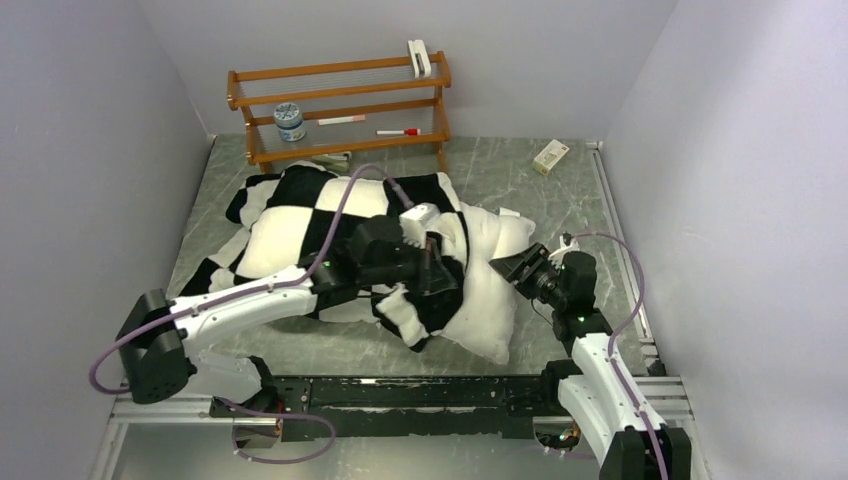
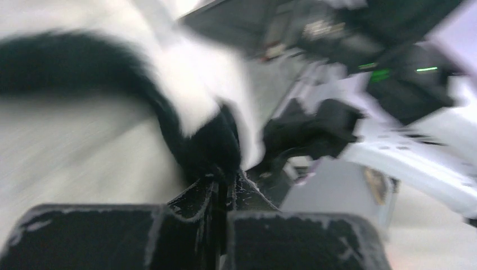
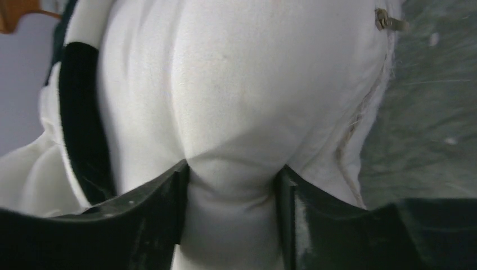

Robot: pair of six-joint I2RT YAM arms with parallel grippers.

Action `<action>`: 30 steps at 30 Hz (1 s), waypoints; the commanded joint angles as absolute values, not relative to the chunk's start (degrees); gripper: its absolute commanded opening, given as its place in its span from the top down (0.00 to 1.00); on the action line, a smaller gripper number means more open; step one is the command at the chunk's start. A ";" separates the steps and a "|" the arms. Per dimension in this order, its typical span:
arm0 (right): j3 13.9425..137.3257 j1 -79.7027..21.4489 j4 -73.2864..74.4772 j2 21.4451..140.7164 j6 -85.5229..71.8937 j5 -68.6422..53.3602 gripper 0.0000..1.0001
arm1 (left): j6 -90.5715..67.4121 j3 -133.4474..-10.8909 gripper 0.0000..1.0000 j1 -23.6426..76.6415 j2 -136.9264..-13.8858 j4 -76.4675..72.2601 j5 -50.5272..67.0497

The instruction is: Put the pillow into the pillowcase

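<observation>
Worktop (image 1: 560, 200): grey, marbled. The pillow (image 1: 490, 300) lies across its middle, on a slant from the far-left side toward the near-right.

The pillowcase (image 1: 300, 220), in black and white checks, covers the far-left part of the pillow. Loose cloth is bunched toward the left edge. The pillow's near-right end is bare white and points toward the right edge. The open edge of the case crosses the pillow about midway.

Left arm reaches in from the near-left corner, over the covered part. Left gripper (image 1: 432, 268) sits at the case's open edge. The left wrist view is blurred, but the fingers (image 2: 185, 202) are closed together with a fold of black plush pinched between them. White cloth lies just beyond the pinch.

Right arm comes up from the near-right corner. Right gripper (image 1: 512, 268) is at the bare right side of the pillow. In the right wrist view its fingers (image 3: 169, 202) stand apart with a plump bulge of white pillow squeezed between them. Creases run up from the pinch. The pillow's seam shows just to the right, and a strip of the checked case to the left.

Far edge: a wooden rack (image 1: 340, 105) holding a small jar (image 1: 290, 122) and a red marker (image 1: 398, 132). A small box (image 1: 551, 156) lies near the far-right corner, well apart from the pillow.
</observation>
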State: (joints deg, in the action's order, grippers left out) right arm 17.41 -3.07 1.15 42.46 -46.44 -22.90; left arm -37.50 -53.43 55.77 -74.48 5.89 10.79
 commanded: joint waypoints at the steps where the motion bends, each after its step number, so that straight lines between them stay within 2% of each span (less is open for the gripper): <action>1: 12.20 -3.21 -14.04 42.97 -58.36 -33.18 0.50 | -43.17 -63.76 0.95 62.56 -81.04 -9.85 14.23; 3: 11.15 -3.52 -16.78 42.79 -61.49 -33.35 0.54 | -45.52 -65.90 0.95 65.51 -84.77 -15.01 14.87; 7: 10.16 -5.42 -19.32 41.62 -65.73 -31.70 0.55 | -48.96 -69.96 0.95 68.73 -92.26 -22.17 16.16; 15: 8.42 -17.67 -23.32 41.52 -70.67 -22.32 0.60 | -47.77 -85.21 0.95 74.68 -104.89 -21.23 16.78; 19: 8.06 -22.18 -25.98 43.84 -72.02 -19.87 0.61 | -48.35 -83.25 0.95 75.08 -104.87 -22.36 15.56; 24: 9.74 -22.15 -20.55 43.46 -67.43 -17.49 0.60 | -45.38 -79.72 0.93 72.31 -99.98 -12.78 10.53; 26: 12.76 -20.44 -13.18 42.30 -62.19 -15.95 0.54 | -45.81 -78.57 0.79 69.37 -96.99 -8.43 10.16; 28: 15.83 -17.35 -8.02 41.67 -57.76 -14.88 0.43 | -42.92 -79.03 0.57 67.54 -93.36 -2.22 6.74; 30: 19.03 -13.98 -4.24 42.54 -53.50 -14.69 0.31 | -38.89 -82.40 0.43 66.68 -89.93 6.43 1.18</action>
